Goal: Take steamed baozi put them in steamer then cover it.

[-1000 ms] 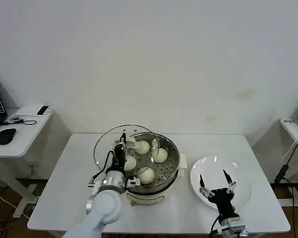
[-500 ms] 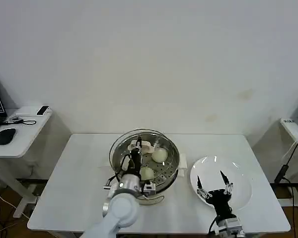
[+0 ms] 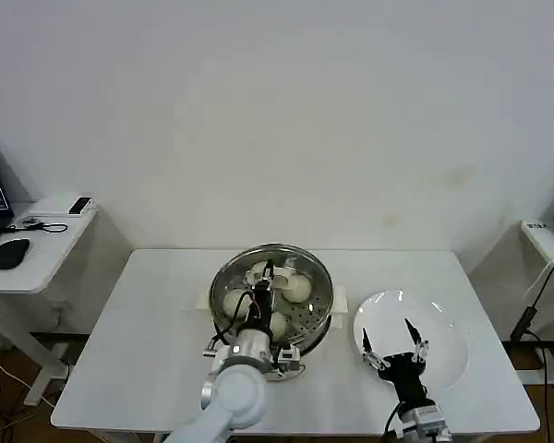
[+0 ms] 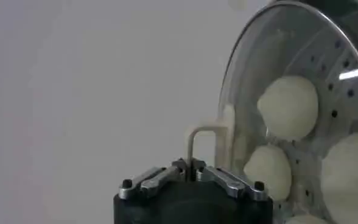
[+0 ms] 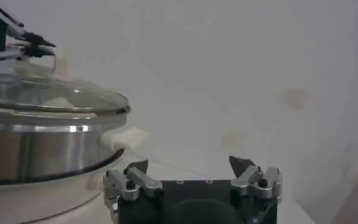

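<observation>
The glass cover [image 3: 271, 288] is seated on the steamer [image 3: 319, 318] at the middle of the white table [image 3: 138, 341], its cream bar handle [image 4: 204, 141] clamped by the left gripper [image 3: 269, 274]. Steamed baozi [image 4: 287, 107] are seen through the glass on the steamer's perforated tray. The right gripper [image 3: 392, 346] is held with fingers spread over the white plate [image 3: 448, 337] just right of the steamer.

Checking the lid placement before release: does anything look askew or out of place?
Nothing stands out. The cover sits level on the steamer, baozi inside, left gripper shut on its handle. The right gripper hangs open over the plate.
</observation>
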